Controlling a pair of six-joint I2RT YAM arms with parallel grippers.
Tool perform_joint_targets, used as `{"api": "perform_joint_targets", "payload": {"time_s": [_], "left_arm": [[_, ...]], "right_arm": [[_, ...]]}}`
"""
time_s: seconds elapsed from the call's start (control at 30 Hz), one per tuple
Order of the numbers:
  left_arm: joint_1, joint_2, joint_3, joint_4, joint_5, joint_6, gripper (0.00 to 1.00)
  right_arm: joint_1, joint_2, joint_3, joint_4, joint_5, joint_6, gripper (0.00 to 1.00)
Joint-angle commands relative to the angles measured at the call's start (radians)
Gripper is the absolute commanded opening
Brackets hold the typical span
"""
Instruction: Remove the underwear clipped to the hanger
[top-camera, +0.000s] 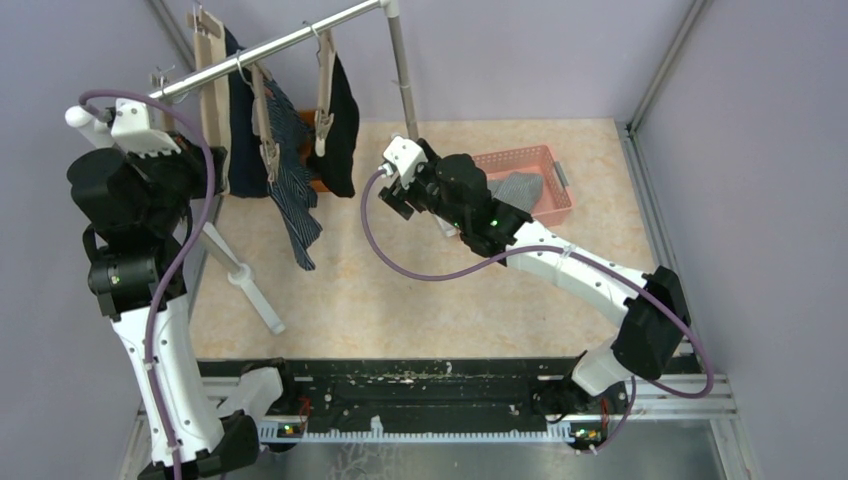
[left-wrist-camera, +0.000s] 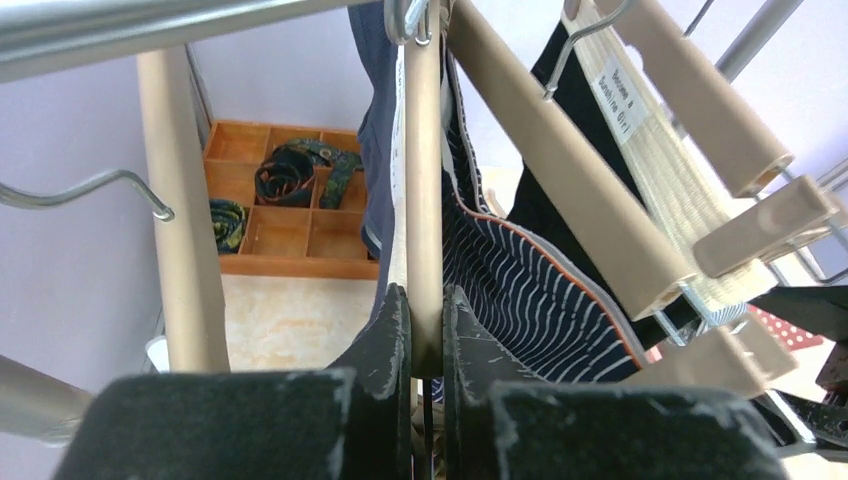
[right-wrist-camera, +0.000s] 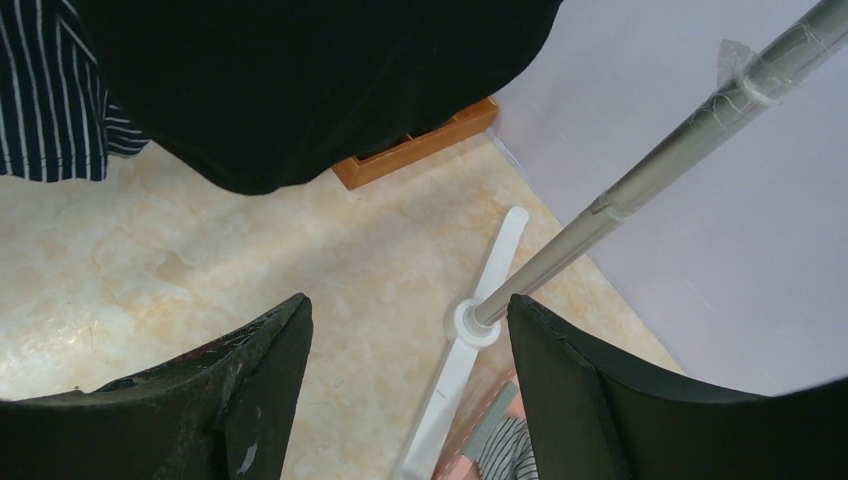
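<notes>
Pinched between the jaws of the left gripper (left-wrist-camera: 427, 300) is a beige hanger bar (left-wrist-camera: 423, 150), with striped underwear (left-wrist-camera: 530, 290) just right of them. Jaws of the right gripper (right-wrist-camera: 405, 330) are spread beneath black underwear (right-wrist-camera: 300, 80). Both hang clipped; removal is judged barely begun.

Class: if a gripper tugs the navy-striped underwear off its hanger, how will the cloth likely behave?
Probably floppy: the navy-striped underwear hangs in loose folds, so it should drape from any grip point. Likely light, since small clips hold it up. A tug may swing the hanger on the rail before the cloth releases.
</notes>
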Motion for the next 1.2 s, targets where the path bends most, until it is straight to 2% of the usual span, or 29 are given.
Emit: {"api": "perform_joint_targets", "payload": {"time_s": [0.0,0.13,0.57,0.67,0.8,1.0,1.17], "left_arm": [[0.002,-0.022,-0.041,-0.08,0.036,0.012,0.0],[0.002,-0.036,-0.131,-0.125,0.063,0.015,0.0],[0.003,-0.14,-0.365,-0.085,0.028,0.011,0.0],[0.002,-0.139,-0.351,-0.058,0.02,0.011,0.0],[0.002,-0.08,-0.237,-0.119,0.03,0.025,0.0],[0.002,-0.069,-0.127,-0.099,-0.011,0.041,0.0],[0.002,-0.085,-0.111,0.017,-0.062,0.052,0.0]], "right_arm": [[0.018,-0.057,0.029,0.02,-0.03,0.011,0.72],[0.027,-0.062,0.041,0.009,-0.036,0.009,0.72],[0.035,-0.034,0.07,0.0,-0.027,0.005,0.72],[0.037,-0.029,0.072,0.004,-0.029,0.009,0.72],[0.038,-0.025,0.077,0.005,-0.026,0.008,0.72],[0.04,-0.02,0.071,0.015,-0.02,0.007,0.72],[0.04,-0.017,0.065,0.025,-0.02,0.007,0.72]]}}
